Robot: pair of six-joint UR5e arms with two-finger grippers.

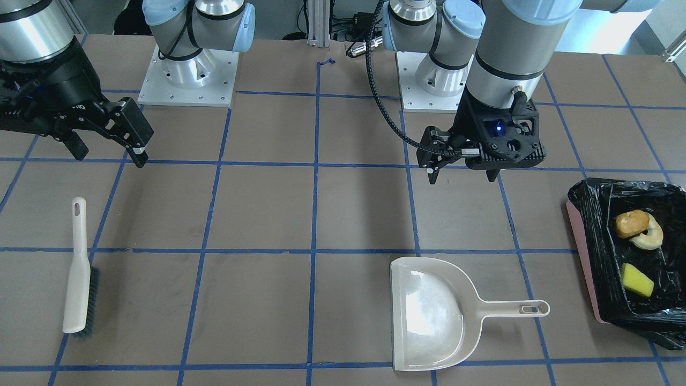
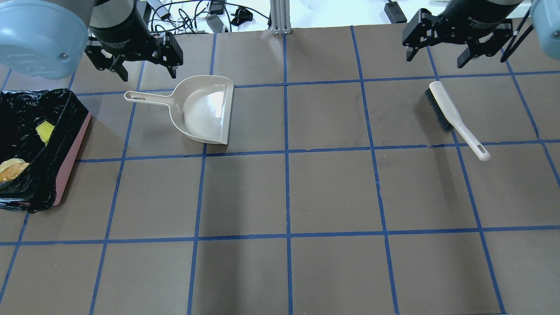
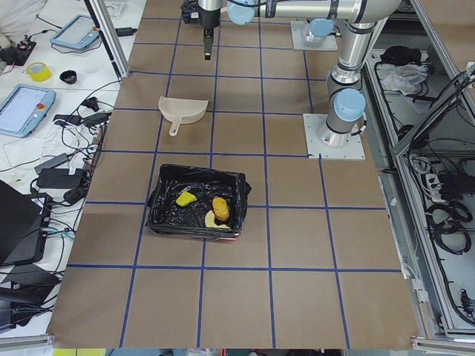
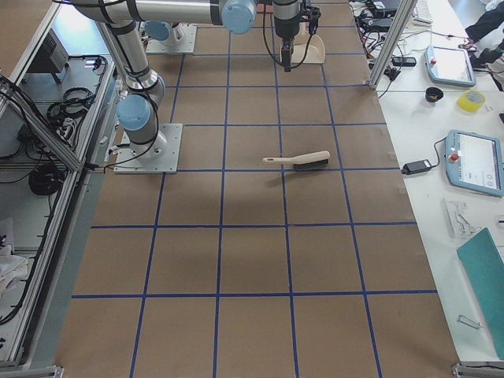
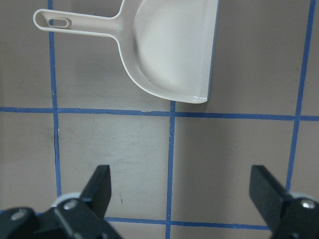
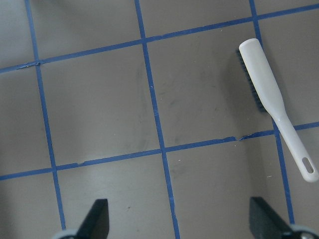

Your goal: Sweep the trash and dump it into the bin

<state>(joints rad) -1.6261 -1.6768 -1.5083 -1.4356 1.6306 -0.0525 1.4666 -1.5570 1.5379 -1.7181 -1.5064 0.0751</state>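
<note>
The trash lies inside the bin: a golden-brown bun, a tan croissant piece and a yellow sponge. The bin is pink, lined with a black bag, and stands at the table's end on my left. My left gripper is open and empty, raised above the table beside the beige dustpan. My right gripper is open and empty, raised near the beige brush. Both wrist views show the fingers spread wide.
The dustpan lies flat and empty, its handle pointing towards the bin. The brush lies on its side on the right half. Blue tape lines grid the brown table. The arm bases stand at the robot's edge.
</note>
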